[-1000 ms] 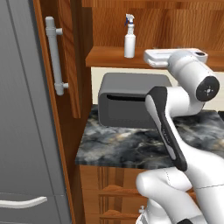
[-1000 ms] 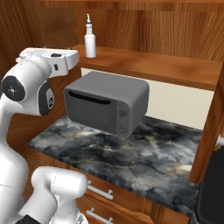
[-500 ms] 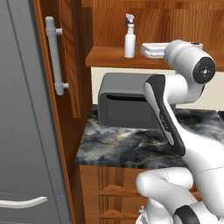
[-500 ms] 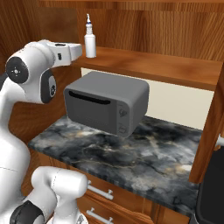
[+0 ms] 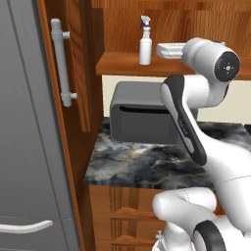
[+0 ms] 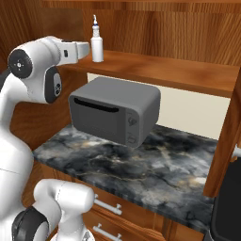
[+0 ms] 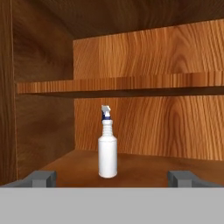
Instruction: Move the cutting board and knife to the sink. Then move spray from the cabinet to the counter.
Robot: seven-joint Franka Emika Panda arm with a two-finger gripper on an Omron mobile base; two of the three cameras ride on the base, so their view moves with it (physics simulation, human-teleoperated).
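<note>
The spray (image 7: 107, 153) stands upright on the cabinet (image 5: 162, 66) shelf, facing the hand (image 7: 112, 177), its fingers spread wide and empty; a grey oven (image 6: 114, 110) hides part of the table (image 6: 141, 164).

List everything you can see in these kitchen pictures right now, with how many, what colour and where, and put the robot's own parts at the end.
white cylindrical spray bottle with blue-and-white trigger nozzle: one, white, upright on the lower cabinet shelf, apart from the gripper.
reddish-brown wooden wall cabinet: one, reddish-brown, above the counter, its door swung open.
long grey bar handle: one, grey, upright on the open cabinet door.
grey boxy microwave oven: one, grey, on the counter under the shelf.
dark marble-look counter: one, dark with pale veins, above wooden drawers.
grey fridge: one, grey, left of the cabinet door.
gripper: one, dark-tipped, open, at shelf height, facing the bottle.
white robot arm: one, white with dark joints, raised to the shelf.
</note>
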